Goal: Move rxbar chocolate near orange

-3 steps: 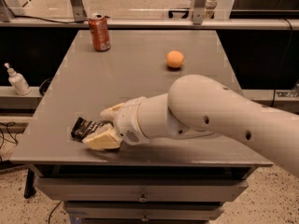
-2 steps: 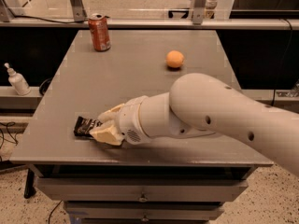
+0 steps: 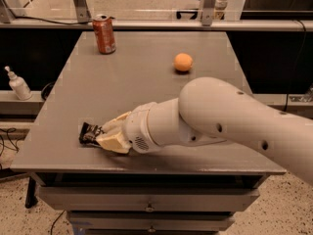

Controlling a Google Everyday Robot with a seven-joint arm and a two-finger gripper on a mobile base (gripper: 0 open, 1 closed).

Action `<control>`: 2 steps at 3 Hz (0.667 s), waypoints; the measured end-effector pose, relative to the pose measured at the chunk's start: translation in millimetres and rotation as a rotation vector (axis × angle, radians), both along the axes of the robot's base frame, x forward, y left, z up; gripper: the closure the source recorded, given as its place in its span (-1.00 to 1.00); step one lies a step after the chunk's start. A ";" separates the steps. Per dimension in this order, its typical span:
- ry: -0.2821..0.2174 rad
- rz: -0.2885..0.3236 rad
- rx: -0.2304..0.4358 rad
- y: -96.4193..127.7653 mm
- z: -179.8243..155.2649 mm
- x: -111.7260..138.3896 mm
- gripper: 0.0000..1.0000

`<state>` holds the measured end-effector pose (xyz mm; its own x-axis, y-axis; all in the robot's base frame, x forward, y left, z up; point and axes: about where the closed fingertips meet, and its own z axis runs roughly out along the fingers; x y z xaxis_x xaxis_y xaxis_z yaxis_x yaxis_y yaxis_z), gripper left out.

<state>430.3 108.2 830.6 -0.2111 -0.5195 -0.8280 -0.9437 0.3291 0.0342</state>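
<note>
The rxbar chocolate (image 3: 88, 132), a flat shiny black wrapper, lies near the front left corner of the grey table (image 3: 146, 77). My gripper (image 3: 110, 133) reaches in from the right, low on the table, with its pale fingers (image 3: 115, 142) closed around the bar's right end. Only the bar's left end shows. The orange (image 3: 183, 62) sits alone at the back right of the table, far from the bar and the gripper.
A red soda can (image 3: 104, 34) stands at the back left of the table. My thick white arm (image 3: 220, 121) spans the front right of the table. A small white pump bottle (image 3: 18, 84) stands on a ledge to the left, off the table.
The gripper's fingers have drawn closer together around the bar's right end. The arm has shifted slightly. The bar has stayed in about the same spot.
</note>
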 end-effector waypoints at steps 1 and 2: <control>0.000 0.000 0.000 0.0 2.7 0.0 1.00; -0.057 -0.023 -0.053 -27.8 33.1 12.4 1.00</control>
<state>442.8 80.5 863.7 -0.1767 -0.5588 -0.8103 -0.9359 0.3503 -0.0375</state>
